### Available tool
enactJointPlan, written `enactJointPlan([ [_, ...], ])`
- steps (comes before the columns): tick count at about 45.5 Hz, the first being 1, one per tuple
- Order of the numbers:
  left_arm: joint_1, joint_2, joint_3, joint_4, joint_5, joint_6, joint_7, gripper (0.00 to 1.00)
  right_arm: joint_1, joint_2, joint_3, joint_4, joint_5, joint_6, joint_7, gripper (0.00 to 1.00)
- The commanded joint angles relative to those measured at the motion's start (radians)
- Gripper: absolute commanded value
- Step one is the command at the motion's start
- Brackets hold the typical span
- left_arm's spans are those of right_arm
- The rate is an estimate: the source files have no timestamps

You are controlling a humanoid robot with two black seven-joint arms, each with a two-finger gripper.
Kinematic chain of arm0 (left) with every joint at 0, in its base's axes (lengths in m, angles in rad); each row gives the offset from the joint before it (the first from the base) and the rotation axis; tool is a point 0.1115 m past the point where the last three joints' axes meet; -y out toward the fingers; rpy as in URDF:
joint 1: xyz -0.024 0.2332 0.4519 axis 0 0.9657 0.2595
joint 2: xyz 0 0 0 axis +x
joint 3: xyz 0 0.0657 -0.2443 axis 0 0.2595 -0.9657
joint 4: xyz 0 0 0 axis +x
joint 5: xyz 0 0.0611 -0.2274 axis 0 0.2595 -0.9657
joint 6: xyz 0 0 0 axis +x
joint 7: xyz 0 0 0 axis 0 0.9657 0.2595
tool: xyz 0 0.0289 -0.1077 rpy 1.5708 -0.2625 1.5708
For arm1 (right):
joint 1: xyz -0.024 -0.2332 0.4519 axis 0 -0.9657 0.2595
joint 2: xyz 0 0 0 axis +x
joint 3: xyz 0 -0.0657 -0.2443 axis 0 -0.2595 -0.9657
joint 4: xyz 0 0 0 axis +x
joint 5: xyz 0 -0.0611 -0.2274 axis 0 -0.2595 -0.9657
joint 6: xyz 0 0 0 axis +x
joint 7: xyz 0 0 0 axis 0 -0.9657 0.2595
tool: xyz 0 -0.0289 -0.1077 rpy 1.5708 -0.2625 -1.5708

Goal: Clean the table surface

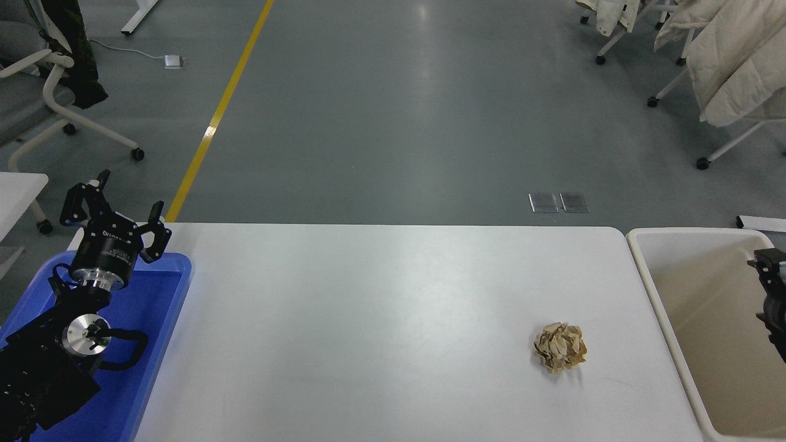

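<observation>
Centrally, the table surface [381, 319] is seen as a wide, matte white top with rounded far corners, filling the lower middle of the head view between two containers. A crumpled ball of brown paper [560, 347] is found lying on it toward the right side, well apart from the near edge and close to the cream-white bin [651, 288] that stands just beside the table's right end. Only a small part of the right gripper [772, 288] is shown at the picture's right edge, over the bin's interior; whether its fingers are spread or closed cannot be told, and nothing is seen held in it. At the lower left, the left gripper [116, 212] is held over the far end of a blue plastic tray [169, 307], its fingers spread apart and empty. Beyond the table, a grey floor with a yellow line [215, 116] is visible.
</observation>
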Motion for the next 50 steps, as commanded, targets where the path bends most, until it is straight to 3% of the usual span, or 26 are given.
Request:
enactJointPlan([
  [1, 0.000, 0.000, 0.000, 0.000, 0.000, 0.000, 0.000, 1.00, -0.046, 0.141, 0.290, 0.064, 0.006, 0.027, 0.013, 1.00],
  [7, 0.000, 0.000, 0.000, 0.000, 0.000, 0.000, 0.000, 1.00, -0.045, 0.253, 0.374, 0.042, 0.005, 0.028, 0.030, 1.00],
  [15, 0.000, 0.000, 0.000, 0.000, 0.000, 0.000, 0.000, 1.00, -0.020, 0.350, 0.424, 0.021, 0.005, 0.027, 0.194, 1.00],
  [28, 0.000, 0.000, -0.001, 0.000, 0.000, 0.000, 0.000, 1.00, 0.027, 0.537, 0.453, -0.074, 0.005, 0.027, 0.372, 1.00],
  [36, -0.001, 0.000, 0.000, 0.000, 0.000, 0.000, 0.000, 1.00, 0.072, 0.638, 0.453, -0.131, 0.006, 0.027, 0.398, 1.00],
  [50, -0.001, 0.000, 0.000, -0.002, 0.000, -0.002, 0.000, 1.00, 0.081, 0.663, 0.453, -0.142, 0.008, 0.025, 0.410, 1.00],
])
